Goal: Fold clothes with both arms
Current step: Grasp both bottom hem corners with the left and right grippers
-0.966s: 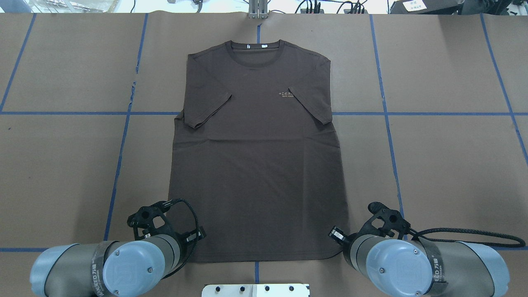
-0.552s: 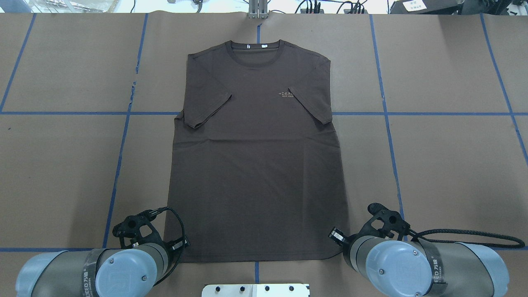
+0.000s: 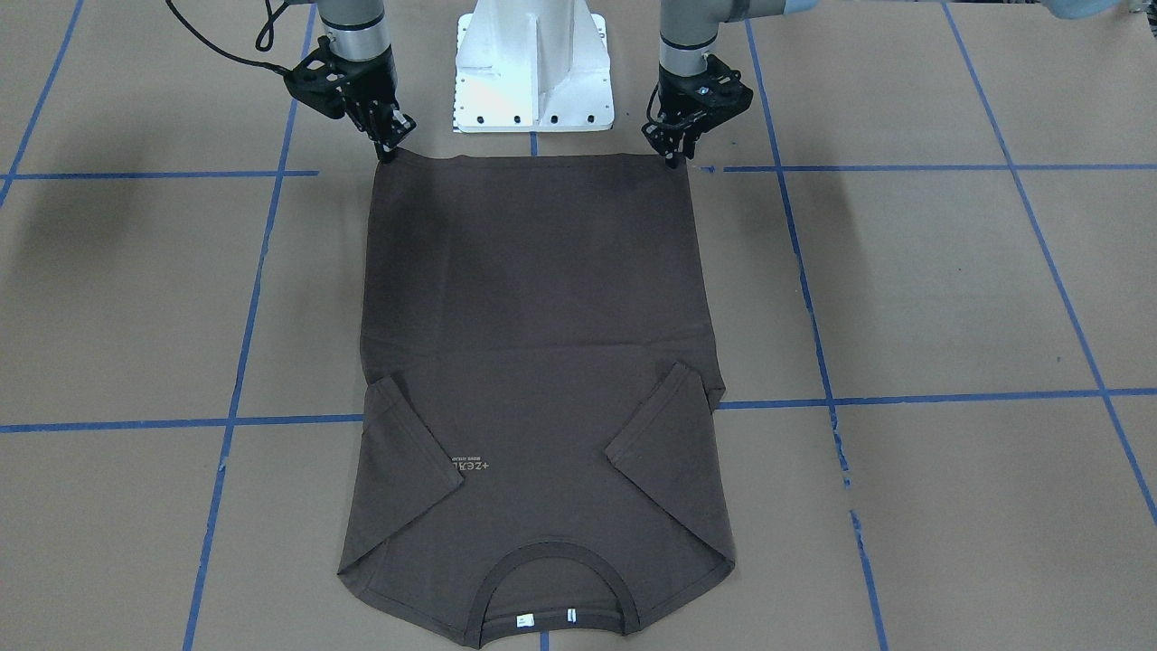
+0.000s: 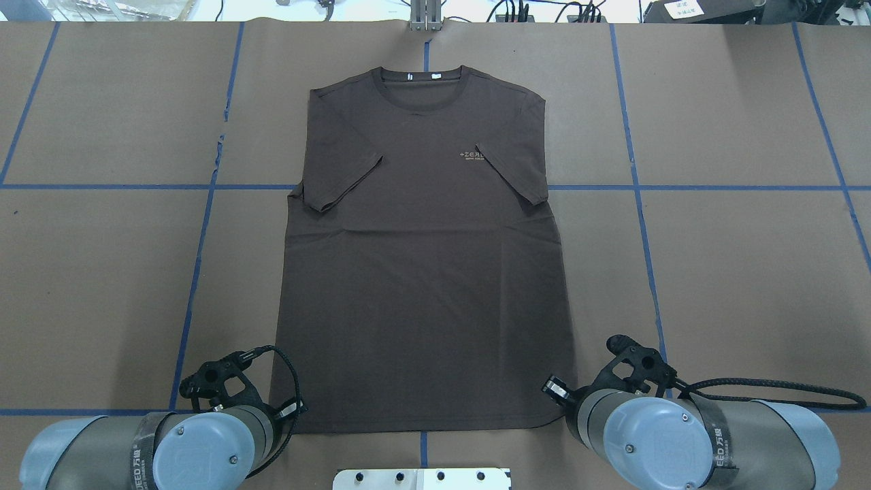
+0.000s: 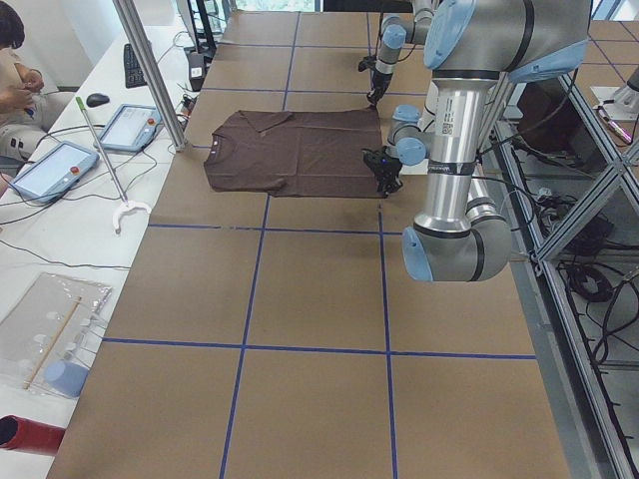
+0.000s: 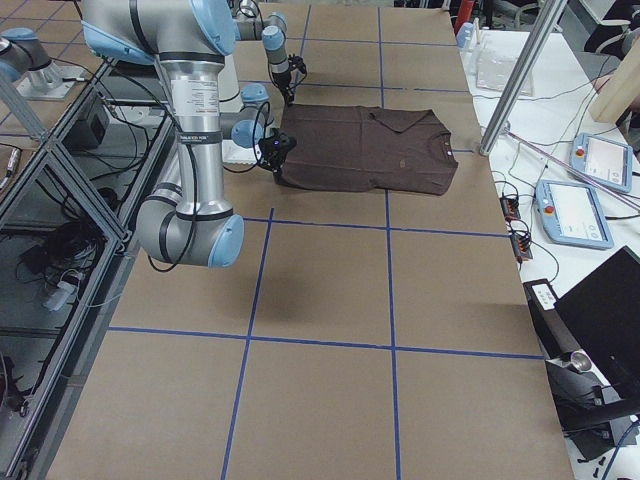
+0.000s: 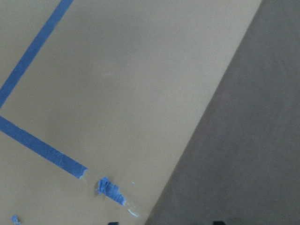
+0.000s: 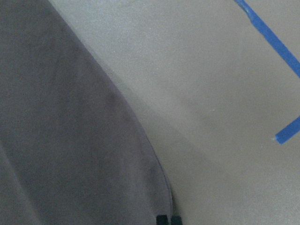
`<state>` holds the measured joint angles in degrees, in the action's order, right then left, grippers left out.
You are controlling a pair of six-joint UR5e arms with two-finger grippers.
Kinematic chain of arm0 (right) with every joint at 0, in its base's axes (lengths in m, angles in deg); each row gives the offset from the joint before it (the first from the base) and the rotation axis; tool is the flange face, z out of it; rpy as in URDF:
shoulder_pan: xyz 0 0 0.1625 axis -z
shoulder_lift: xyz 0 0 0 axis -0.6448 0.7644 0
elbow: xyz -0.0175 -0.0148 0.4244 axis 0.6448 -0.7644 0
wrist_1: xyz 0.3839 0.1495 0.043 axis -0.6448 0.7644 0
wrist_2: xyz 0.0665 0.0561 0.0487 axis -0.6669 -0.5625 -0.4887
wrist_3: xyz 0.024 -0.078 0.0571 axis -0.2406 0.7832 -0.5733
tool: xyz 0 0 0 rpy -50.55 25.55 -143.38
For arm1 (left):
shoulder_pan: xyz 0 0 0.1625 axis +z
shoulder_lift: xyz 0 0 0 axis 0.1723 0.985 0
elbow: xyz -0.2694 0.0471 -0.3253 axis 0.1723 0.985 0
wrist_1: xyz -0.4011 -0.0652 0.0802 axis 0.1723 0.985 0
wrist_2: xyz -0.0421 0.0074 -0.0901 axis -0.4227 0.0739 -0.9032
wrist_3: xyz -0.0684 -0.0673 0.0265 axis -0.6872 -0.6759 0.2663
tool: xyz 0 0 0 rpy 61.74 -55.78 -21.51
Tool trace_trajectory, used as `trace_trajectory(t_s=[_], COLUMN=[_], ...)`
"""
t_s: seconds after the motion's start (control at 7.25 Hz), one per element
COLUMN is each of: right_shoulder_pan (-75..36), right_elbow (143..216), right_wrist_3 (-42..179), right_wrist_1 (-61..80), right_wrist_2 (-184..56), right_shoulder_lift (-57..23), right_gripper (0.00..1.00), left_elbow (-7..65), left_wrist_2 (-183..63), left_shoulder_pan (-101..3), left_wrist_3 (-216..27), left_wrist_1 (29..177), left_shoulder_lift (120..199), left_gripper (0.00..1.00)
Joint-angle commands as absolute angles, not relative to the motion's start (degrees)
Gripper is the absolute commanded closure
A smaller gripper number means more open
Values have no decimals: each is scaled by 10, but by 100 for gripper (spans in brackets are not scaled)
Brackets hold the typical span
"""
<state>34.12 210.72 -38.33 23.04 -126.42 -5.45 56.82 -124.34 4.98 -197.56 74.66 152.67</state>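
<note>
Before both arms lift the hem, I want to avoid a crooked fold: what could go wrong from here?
1. The left gripper has its jaws open astride the edge of the T-shirt at the hem corner, while the right gripper looks shut on its corner; a missed or thin pinch would likely skew the lift.
2. The sleeves lie loosely folded inward and may flop out as the hem is carried over.
</note>
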Motion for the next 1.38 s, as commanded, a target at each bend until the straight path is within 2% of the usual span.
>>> trace_trajectory(t_s=[0.0, 0.28, 0.41, 0.55, 0.83, 1.24], right_shoulder_pan=[341, 340, 339, 339, 339, 339], right_elbow=[2107, 2108, 2108, 2108, 2108, 2108], right_wrist_3=[-383, -383, -382, -382, -383, -383], right_wrist_1=[230, 230, 230, 230, 230, 230], right_wrist_2=[-1265, -1265, -1265, -1265, -1265, -1265], right_shoulder_lift=[-55, -56, -56, -57, -58, -56], right_gripper=[100, 100, 100, 100, 100, 100], left_elbow=[569, 579, 578, 579, 576, 572], left_wrist_2=[-1247, -1253, -1252, -1253, -1255, -1255], left_shoulder_pan=[50, 50, 55, 57, 59, 61], left_wrist_3=[-1983, -1981, -1982, -1982, -1982, -1981], left_wrist_1=[746, 742, 742, 743, 745, 747], left_shoulder_lift=[1528, 1522, 1511, 1511, 1512, 1514], left_gripper=[100, 100, 51, 38, 35, 41])
